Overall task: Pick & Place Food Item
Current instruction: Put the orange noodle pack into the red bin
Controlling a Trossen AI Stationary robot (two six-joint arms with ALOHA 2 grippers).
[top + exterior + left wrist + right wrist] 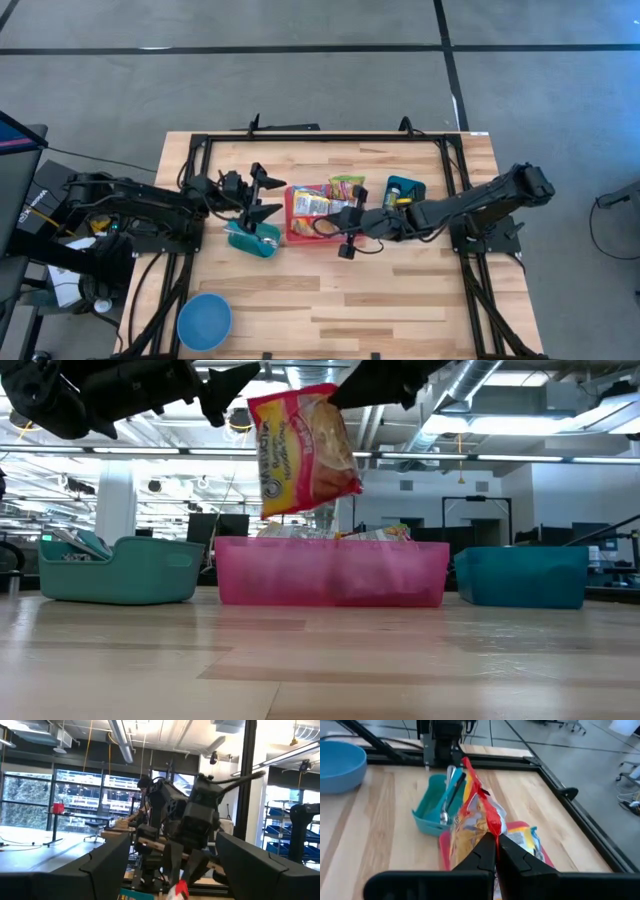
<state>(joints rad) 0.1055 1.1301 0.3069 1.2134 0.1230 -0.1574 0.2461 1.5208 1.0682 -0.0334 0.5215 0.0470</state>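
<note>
Overhead, a pale wooden worktop (330, 290) with a black frame stands on a grey floor crossed by dark lines. Level with the worktop, the room behind shows ceiling pipes, strip lights and windows.

The right hand (496, 851) is clamped shut on the red sealed edge of a snack bag (300, 450), and the bag hangs from it in the air, clear of the surface, above the pink bin (330, 572) in the middle of the worktop. In the low view the bag tilts, with its lower end just above the bin's rim. More packets (345, 187) lie inside the pink bin.

The left hand (262, 195) hovers with its fingers spread wide and nothing between them, above the teal bin nearest the left edge (254, 238), just beside the pink bin. That teal bin holds a metal spoon (448, 795) and other cutlery.

By count: one pink bin; two teal bins, the second (405, 190) on the pink bin's right-edge side, beside the right arm; one blue bowl (204, 322) near the front left corner, well apart from the bins; one bag held aloft. How many packets lie in the pink bin I cannot tell.
</note>
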